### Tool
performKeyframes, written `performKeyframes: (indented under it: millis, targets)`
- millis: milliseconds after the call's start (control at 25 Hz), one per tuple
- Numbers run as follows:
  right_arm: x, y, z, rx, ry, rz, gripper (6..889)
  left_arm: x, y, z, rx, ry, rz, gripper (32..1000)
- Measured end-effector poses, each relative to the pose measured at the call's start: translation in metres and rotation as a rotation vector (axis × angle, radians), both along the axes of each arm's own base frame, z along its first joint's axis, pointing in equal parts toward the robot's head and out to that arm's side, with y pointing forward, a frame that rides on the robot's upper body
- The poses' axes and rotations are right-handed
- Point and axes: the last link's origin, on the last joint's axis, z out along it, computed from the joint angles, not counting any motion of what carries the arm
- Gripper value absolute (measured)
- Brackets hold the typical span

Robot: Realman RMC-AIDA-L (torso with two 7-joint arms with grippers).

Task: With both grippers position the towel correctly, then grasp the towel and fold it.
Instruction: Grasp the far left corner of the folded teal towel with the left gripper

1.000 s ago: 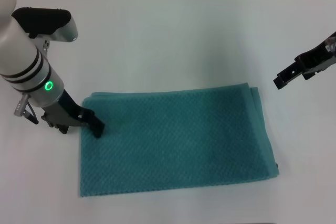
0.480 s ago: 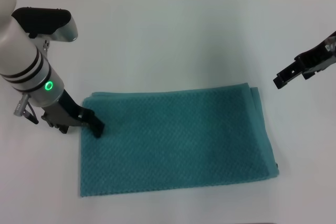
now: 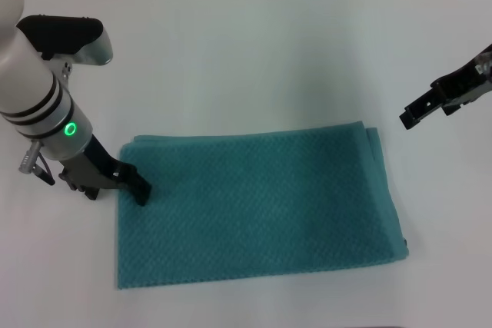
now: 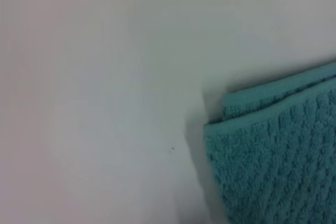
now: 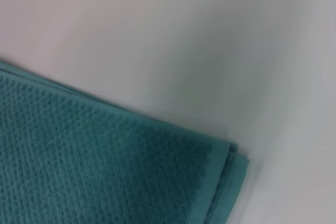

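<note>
A teal waffle-weave towel [image 3: 257,209], folded in layers, lies flat on the white table [image 3: 254,51], slightly nearer the near edge than the middle and with its long sides running left to right. The left gripper [image 3: 138,190] is lowered at the towel's left edge, close to the far-left corner, with its black fingertips touching the cloth; whether its fingers are parted or pinched on the fabric cannot be told from the head view. A green ring glows on the white-and-grey left arm [image 3: 42,94] above it. The right gripper [image 3: 415,113] hangs over bare table, well apart from the towel, beyond and to the right of the far-right corner; the state of its fingers cannot be told either. In the left wrist view, a layered corner of the towel [image 4: 273,145] rests on the table with stacked edges visible. In the right wrist view, another layered corner [image 5: 105,166] shows the doubled hem.
</note>
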Motion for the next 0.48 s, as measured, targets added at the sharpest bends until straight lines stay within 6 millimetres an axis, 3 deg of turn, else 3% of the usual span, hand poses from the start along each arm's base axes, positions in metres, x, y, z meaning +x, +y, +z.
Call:
performKeyframes:
  millis: [480]
  targets:
    - [-0.0021, 0.0012, 0.0, 0.0, 0.0, 0.005, 852, 0.0005, 0.0011, 0.0, 0.003, 0.0, -0.006, 892]
